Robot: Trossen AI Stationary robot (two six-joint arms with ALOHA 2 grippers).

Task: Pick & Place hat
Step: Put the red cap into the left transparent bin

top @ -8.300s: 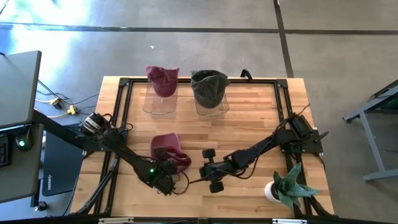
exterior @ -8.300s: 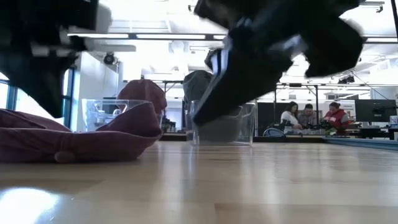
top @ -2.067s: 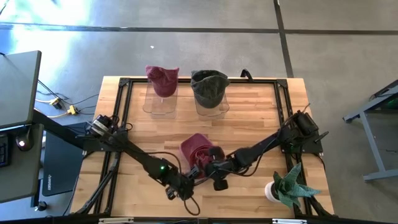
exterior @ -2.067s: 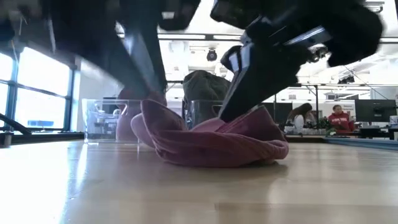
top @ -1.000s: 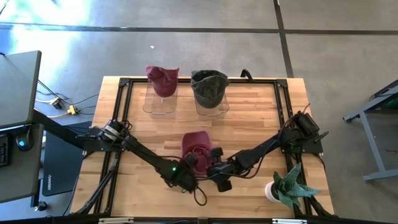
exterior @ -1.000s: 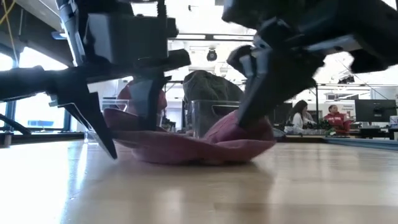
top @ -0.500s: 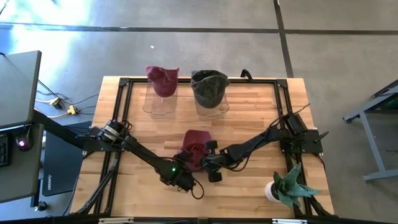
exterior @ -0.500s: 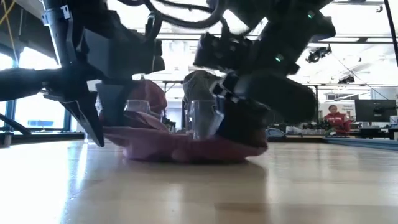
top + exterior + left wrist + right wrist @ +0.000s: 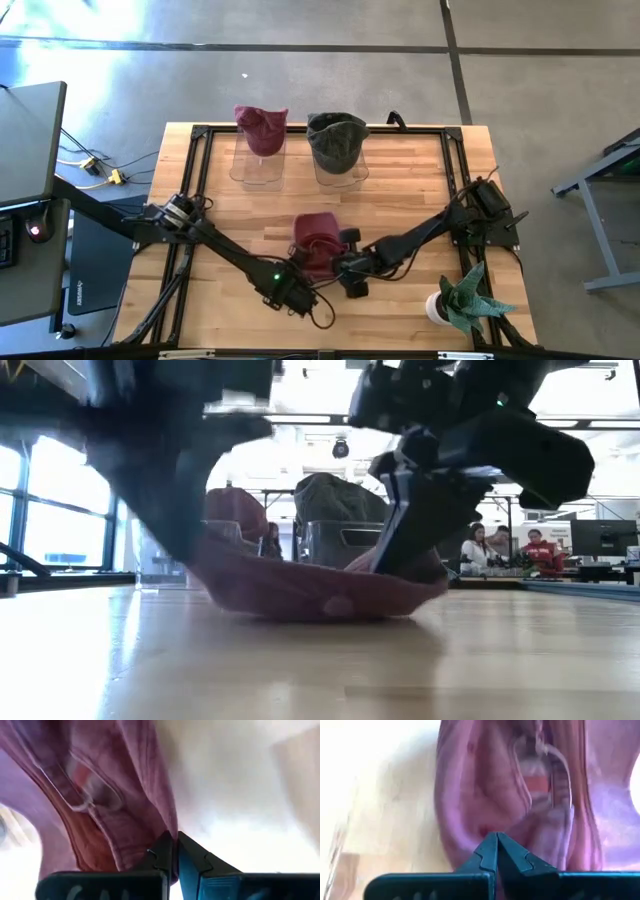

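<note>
High view: the maroon hat (image 9: 318,238) lies crumpled on the wooden table (image 9: 400,190), near the middle and toward the front edge; the left gripper (image 9: 300,275) is at its near-left edge and the right gripper (image 9: 340,262) at its near-right edge, both touching the cloth; at the back stand two clear stands, one carrying a red hat (image 9: 261,128), the other a dark hat (image 9: 335,138); a potted plant (image 9: 462,300) sits at the front right corner.

Low view: the hat (image 9: 310,585) sags like a shallow bowl with its rim lifted at both sides and its belly on the wood; dark gripper bodies stand over each raised side; people sit at desks far behind.

Left wrist view: the left gripper (image 9: 173,851) has its fingertips pressed together on a fold of the hat's edge (image 9: 125,820); seams and the inner band show just beyond.

Right wrist view: the right gripper (image 9: 496,849) is shut but empty, its fingertips at the hat's cloth; the opening and its strap lie ahead.

Handling: light, soft, limp cloth, so it will droop between holds and not break; a thin fold can slide out.

Where to hold: the stitched rim or band, one side each, looks the firmest.
</note>
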